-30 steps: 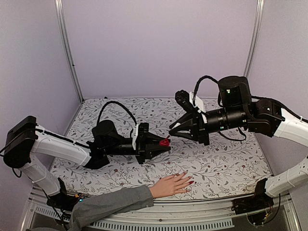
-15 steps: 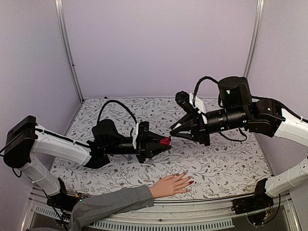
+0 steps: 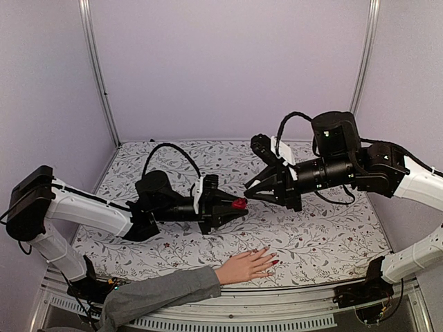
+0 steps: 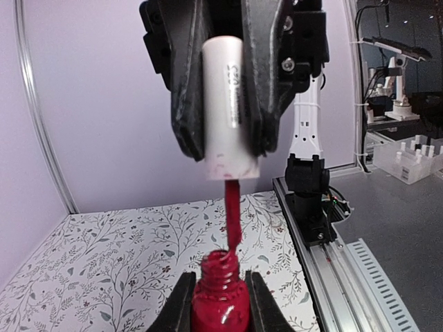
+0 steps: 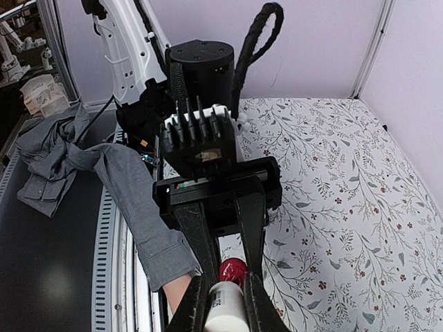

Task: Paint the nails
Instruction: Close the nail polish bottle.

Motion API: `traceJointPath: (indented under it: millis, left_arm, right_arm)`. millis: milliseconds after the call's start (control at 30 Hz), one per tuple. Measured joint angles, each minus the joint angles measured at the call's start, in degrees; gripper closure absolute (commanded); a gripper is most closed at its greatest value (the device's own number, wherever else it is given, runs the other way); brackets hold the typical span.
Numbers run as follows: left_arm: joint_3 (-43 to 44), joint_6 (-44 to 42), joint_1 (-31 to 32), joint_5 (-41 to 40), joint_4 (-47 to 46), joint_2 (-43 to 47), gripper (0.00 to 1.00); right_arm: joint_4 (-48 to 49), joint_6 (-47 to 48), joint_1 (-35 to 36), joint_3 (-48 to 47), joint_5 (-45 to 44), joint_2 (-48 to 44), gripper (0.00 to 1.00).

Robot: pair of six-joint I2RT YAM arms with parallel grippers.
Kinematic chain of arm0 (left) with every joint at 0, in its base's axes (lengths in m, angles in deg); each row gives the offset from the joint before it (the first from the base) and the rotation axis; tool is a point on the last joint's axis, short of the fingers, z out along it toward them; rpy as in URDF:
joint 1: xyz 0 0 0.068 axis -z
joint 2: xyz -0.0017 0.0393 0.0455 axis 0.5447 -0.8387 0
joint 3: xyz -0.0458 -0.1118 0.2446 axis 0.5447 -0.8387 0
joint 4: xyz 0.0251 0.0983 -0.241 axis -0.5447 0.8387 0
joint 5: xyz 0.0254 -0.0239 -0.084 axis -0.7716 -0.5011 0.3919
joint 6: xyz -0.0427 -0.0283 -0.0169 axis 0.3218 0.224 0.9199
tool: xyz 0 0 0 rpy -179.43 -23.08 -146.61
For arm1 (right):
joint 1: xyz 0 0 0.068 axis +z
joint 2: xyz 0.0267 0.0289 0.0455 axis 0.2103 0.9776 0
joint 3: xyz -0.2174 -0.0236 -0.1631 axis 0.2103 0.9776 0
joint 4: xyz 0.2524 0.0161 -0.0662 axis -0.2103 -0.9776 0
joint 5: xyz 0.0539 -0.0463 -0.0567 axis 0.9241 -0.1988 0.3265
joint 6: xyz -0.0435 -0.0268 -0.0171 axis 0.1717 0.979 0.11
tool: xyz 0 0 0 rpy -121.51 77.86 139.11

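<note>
A pale hand (image 3: 246,265) with a grey sleeve (image 3: 159,292) lies flat at the near table edge; its nails (image 3: 275,262) look glossy red at the fingertips. My left gripper (image 3: 237,205) is shut on a small red bottle (image 4: 220,300), held above the table. My right gripper (image 3: 248,188) is shut on the white cap (image 4: 228,107), whose red brush (image 4: 232,220) dips into the bottle's neck. In the right wrist view the cap (image 5: 227,304) sits just above the red bottle (image 5: 234,270).
The floral tablecloth (image 3: 311,235) covers the table. A metal rail (image 3: 228,319) runs along the near edge. Purple walls enclose the back and sides. The right arm's base (image 4: 308,194) shows in the left wrist view.
The left gripper with the bottle shifted slightly right toward the cap. The right gripper stayed about where it was. The hand has not moved.
</note>
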Motion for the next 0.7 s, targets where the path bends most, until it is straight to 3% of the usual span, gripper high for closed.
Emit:
traceJointPath:
  millis: [700]
  left_arm:
    - [0.9, -0.2, 0.1, -0.2, 2.1, -0.6, 1.00]
  right_arm:
    - [-2.8, 1.5, 0.8, -1.3, -3.2, 3.6, 1.00]
